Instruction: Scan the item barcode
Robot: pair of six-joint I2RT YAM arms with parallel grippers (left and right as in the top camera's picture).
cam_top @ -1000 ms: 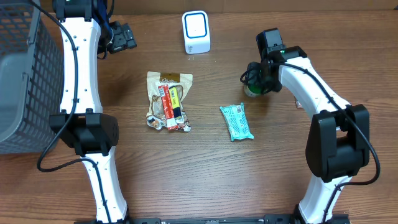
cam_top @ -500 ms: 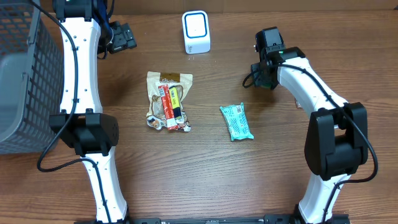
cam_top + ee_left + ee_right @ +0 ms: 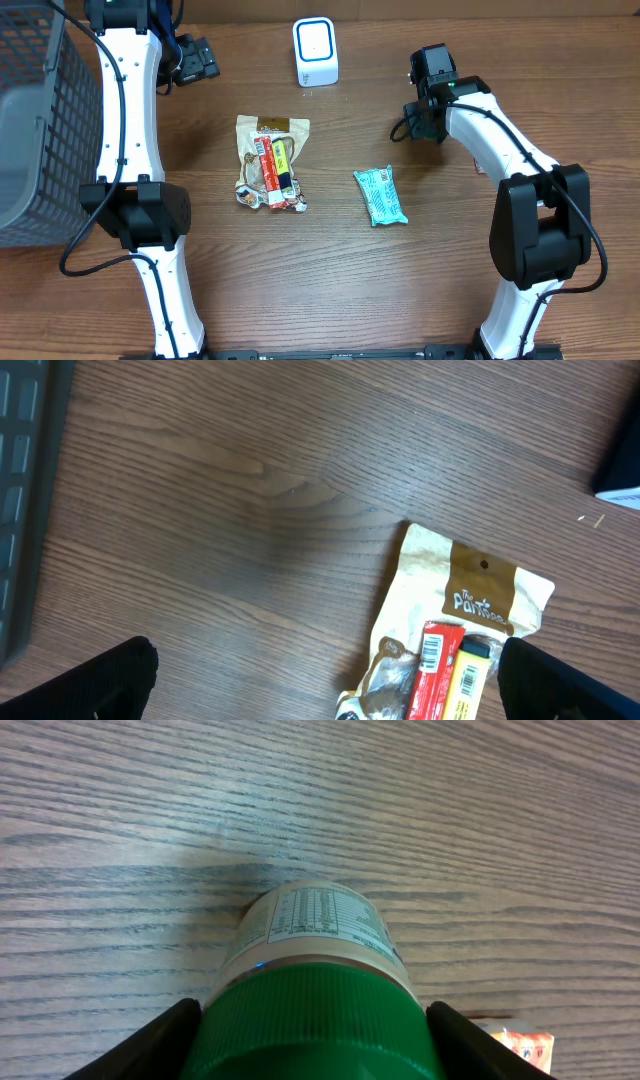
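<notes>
Overhead view, from the left: a grey mesh basket (image 3: 30, 120) stands at the desk's (image 3: 330, 290) edge. The left pincer (image 3: 196, 58) hangs near the back with its jaws wide apart and nothing between them. The left wrist view looks down from it on a cream snack pouch (image 3: 455, 625), whose brown band carries white writing that seems to read "The Pantree". A red stick pack (image 3: 432, 675) with a barcode lies on the pouch beside a yellow one (image 3: 468, 680). The white scanner (image 3: 315, 51) stands at the back centre. A teal packet (image 3: 380, 195) lies to its front right; its print is too small to read. Right of the scanner and well apart from it, the right pincer (image 3: 418, 118) has its jaws around the green lid (image 3: 315, 1025) of a jar (image 3: 315, 925). The jar's pale label shows a table of fine print, unreadable. An orange box (image 3: 522, 1045) lies just beside.
</notes>
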